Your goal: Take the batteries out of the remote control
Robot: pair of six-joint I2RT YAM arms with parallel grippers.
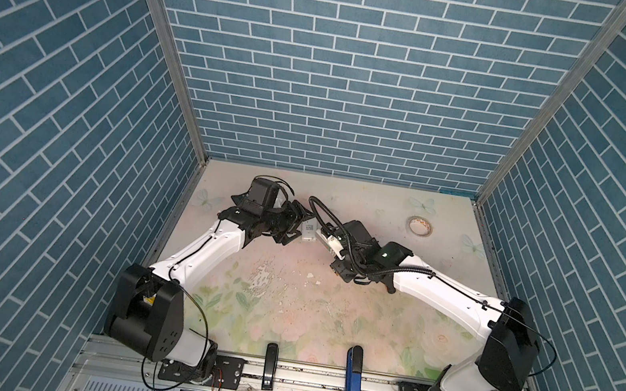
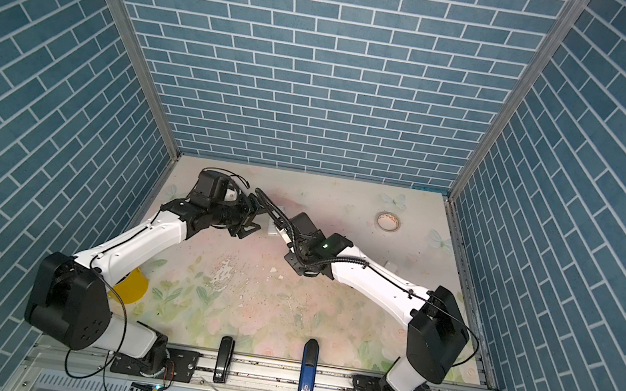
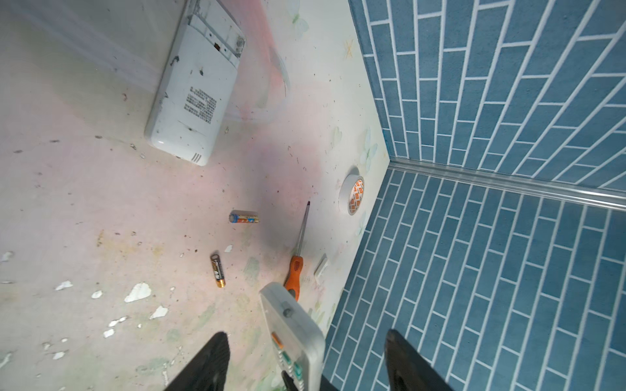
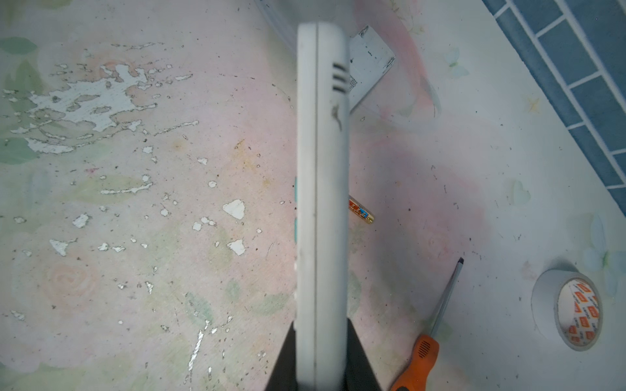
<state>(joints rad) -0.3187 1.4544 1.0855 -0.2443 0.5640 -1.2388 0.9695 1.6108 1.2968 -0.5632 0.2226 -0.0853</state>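
Now the left end effector (image 3: 305,335) hangs open near the remote (image 4: 321,169), which the right end effector (image 4: 321,338) clenches edge-on above the tabletop (image 4: 135,270); two batteries (image 3: 244,216) lie loose on it. A sideways push could twist the remote from that grip.

The worn floral-printed desk (image 3: 84,203) carried a white plastic remote control (image 3: 193,98) face-down, two slim batteries (one gold-and-dark, one multicoloured), an orange-handled screwdriver (image 3: 294,272) and a white tape roll (image 3: 352,194).

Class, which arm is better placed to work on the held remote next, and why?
Probably left. The right tool is shut on the remote; the left tool is open, empty, close to its free end.
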